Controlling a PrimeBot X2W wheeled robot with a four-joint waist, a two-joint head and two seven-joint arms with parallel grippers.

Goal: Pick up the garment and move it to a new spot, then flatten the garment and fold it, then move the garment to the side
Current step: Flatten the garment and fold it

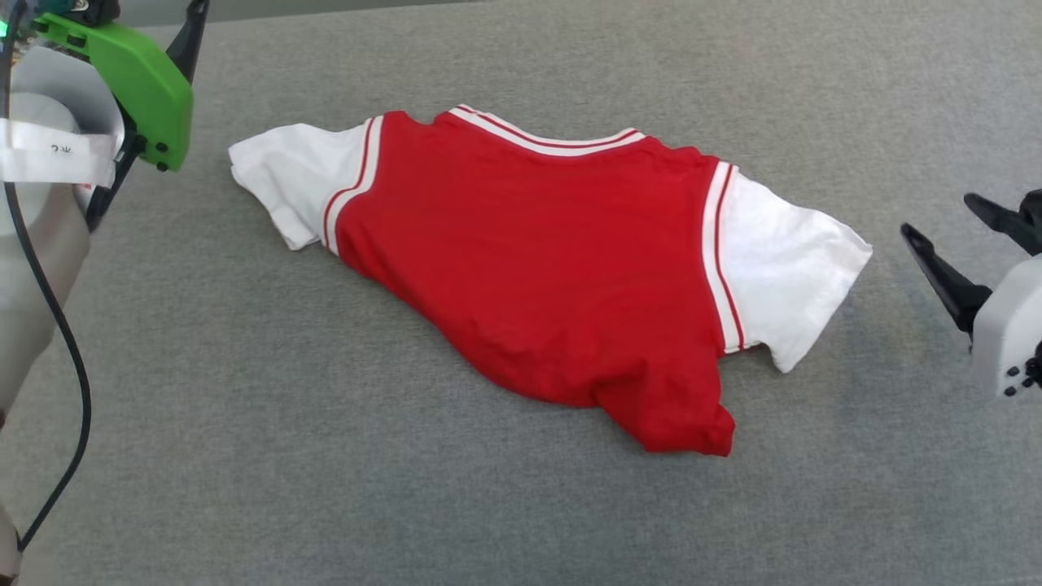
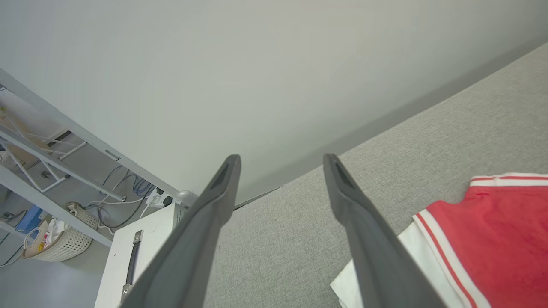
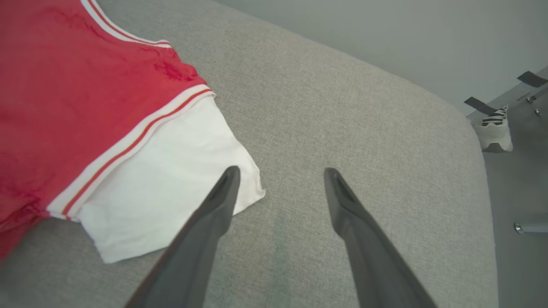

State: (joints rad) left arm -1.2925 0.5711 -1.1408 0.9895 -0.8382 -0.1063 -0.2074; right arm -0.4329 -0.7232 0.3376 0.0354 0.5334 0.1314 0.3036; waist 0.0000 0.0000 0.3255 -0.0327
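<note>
Garment (image 1: 537, 268) lying in the middle part of the grey cloth surface (image 1: 521, 521), plain red side up, no lettering or number to see. Striped collar (image 1: 545, 138) toward the far edge, white left-side sleeve (image 1: 285, 183) and white right-side sleeve (image 1: 781, 268) spread out to each side. Not flat: lower body narrowing on a diagonal and bunched into a lump (image 1: 684, 423) at the near right, probably with the hem tucked under. Touched by no finger.

Left gripper (image 2: 280, 160) raised beyond the left-side sleeve, fingers parted wide with nothing between them, pointing past the far edge toward the wall. Right gripper (image 3: 280, 171) also spread apart and empty, raised near the right-side sleeve; one fingertip over the cuff corner in the right wrist view, yet clearly apart from the cloth in the head view.

Likely reason for such placing: one claw on each sleeve side, ready to take the cloth at two points and pull it smooth. Judged to be at the flattening step, folding not yet begun. Next, probably a need to free the bunched lump first. Risk of dragging the whole shirt instead of spreading it, soft jersey sliding easily on this surface.
</note>
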